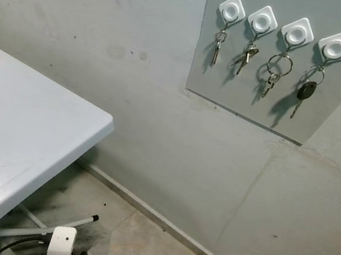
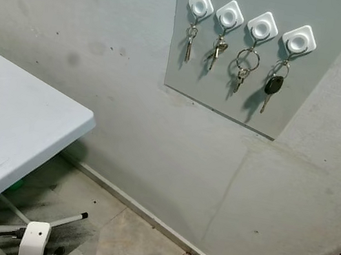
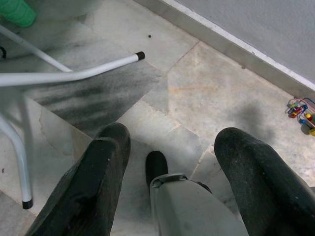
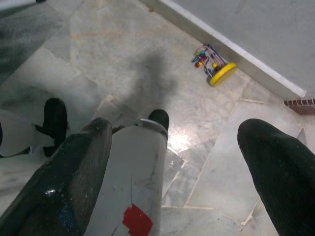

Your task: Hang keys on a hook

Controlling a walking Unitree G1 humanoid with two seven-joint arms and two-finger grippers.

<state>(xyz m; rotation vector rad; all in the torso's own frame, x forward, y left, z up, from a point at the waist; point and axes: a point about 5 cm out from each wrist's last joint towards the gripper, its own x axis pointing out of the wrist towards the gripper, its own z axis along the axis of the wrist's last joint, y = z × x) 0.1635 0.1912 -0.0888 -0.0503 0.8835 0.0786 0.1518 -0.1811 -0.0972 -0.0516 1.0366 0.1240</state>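
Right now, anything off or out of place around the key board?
The board is fine: four white hooks, each with keys hanging straight. Only oddity is a small bead toy with a yellow base on the floor by the skirting. Both grippers hang low, fingers open and empty.

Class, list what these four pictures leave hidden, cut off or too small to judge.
- Table: cut off by the left edge in the eye views.
- Toy: its base is hidden behind the right arm in the eye views.
- Keys: teeth too small to read.
- Left gripper, right gripper: finger bases cut off by the wrist views' edges.
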